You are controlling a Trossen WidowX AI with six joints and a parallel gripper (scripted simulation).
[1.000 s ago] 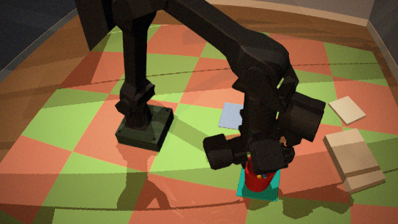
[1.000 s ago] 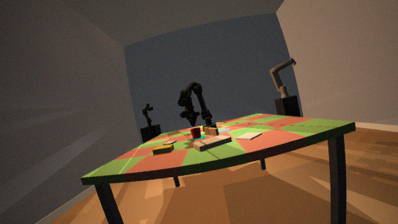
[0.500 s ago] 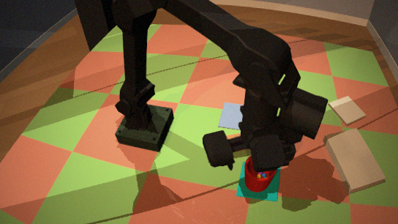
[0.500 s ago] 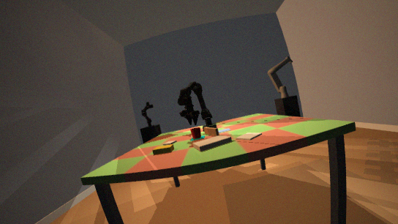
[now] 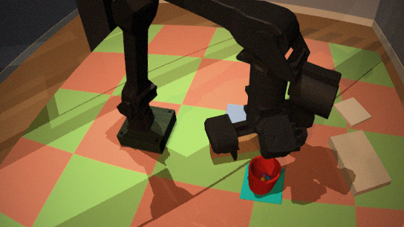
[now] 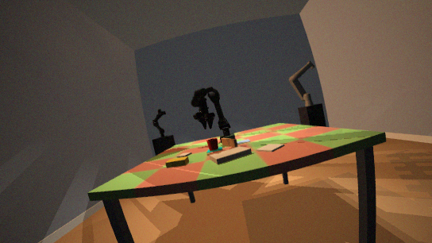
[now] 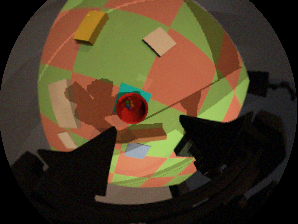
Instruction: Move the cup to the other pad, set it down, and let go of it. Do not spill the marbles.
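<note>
The red cup (image 5: pixel 259 186) (image 6: pixel 212 144) (image 7: pixel 134 115) stands upright on the teal pad (image 5: pixel 274 197) (image 7: pixel 127 89). Several small coloured marbles (image 5: pixel 265 177) (image 7: pixel 129 104) lie inside it. The pale blue pad (image 5: pixel 235 111) (image 7: pixel 137 151) lies bare, beyond the wooden block as seen from the cup. My gripper (image 5: pixel 249 151) (image 6: pixel 207 126) (image 7: pixel 148 124) is wide open and empty. It hangs above the table, higher than the cup's rim and apart from it. One fingertip is partly hidden in the top view.
A wooden block (image 5: pixel 223 153) (image 6: pixel 229 142) (image 7: pixel 145 133) stands between the two pads. A large beige slab (image 5: pixel 360 161) (image 6: pixel 230 155) (image 7: pixel 62 103) and a small beige tile (image 5: pixel 353 111) (image 6: pixel 271 148) lie to one side. A yellow block (image 6: pixel 177 161) (image 7: pixel 91 28) and another beige tile (image 7: pixel 159 41) lie farther off.
</note>
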